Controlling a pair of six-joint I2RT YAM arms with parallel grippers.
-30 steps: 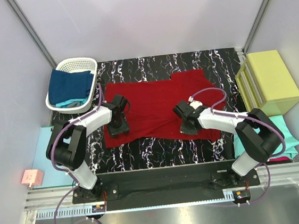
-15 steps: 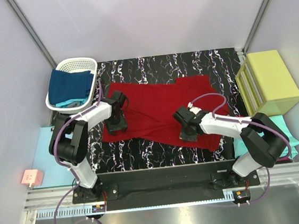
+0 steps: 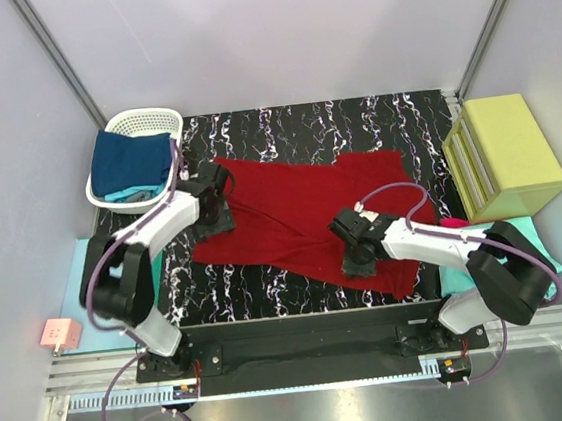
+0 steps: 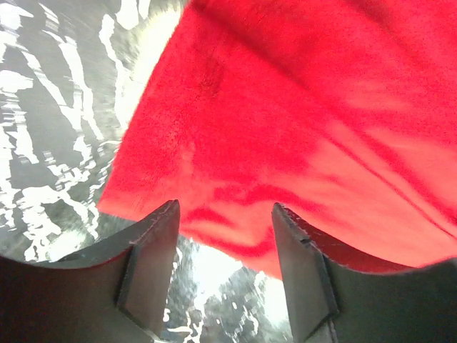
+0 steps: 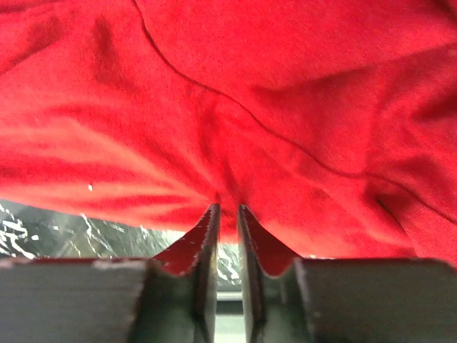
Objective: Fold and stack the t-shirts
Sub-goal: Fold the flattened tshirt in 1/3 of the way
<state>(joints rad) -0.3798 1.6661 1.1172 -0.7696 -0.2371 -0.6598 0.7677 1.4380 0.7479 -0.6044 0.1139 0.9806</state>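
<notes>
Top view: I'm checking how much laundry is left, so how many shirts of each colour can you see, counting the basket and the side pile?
Red shirt: 1
Navy shirt: 1
Teal shirts: 2
Magenta shirt: 1, only a sliver showing
Total: 5

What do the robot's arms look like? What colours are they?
The left arm and right arm are white tubes with chunky black joints. A purple cable loops along each. The left gripper and right gripper are black, each with two flat fingers.
</notes>
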